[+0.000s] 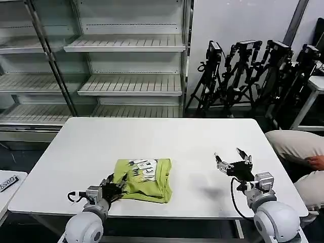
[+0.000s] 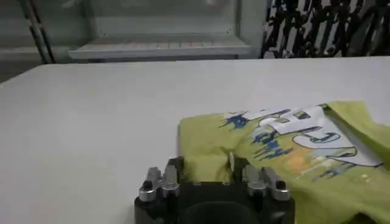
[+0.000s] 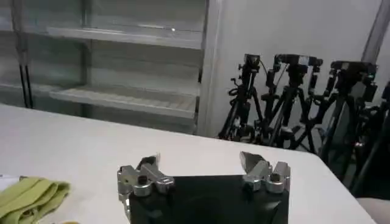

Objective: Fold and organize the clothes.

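The lime T-shirt (image 1: 144, 179) lies folded into a compact, roughly square bundle on the white table (image 1: 167, 139), near the front edge and toward the robot's left of centre, with a white, blue and orange printed graphic (image 2: 301, 137) facing up. The left gripper (image 1: 114, 188) sits at the bundle's near-left corner, low on the table; in the left wrist view its fingers (image 2: 234, 165) close on a raised ridge of the green fabric, so it appears to be pinching the shirt's edge. The right gripper (image 1: 232, 161) is raised above bare table well to the right of the garment, fingers spread wide and holding nothing. Assessment: the cloth looks thin, soft and light, with stacked layers showing along the near-right edge of the bundle (image 1: 161, 195); it has no stiffness and is likely to sag and unfold if lifted from one point. A pinch is best taken at a corner or folded edge, catching all layers together, with the second gripper at the opposite corner to keep the fold. On the smooth tabletop the bundle probably slides readily, so dragging risks bunching the lower layers.
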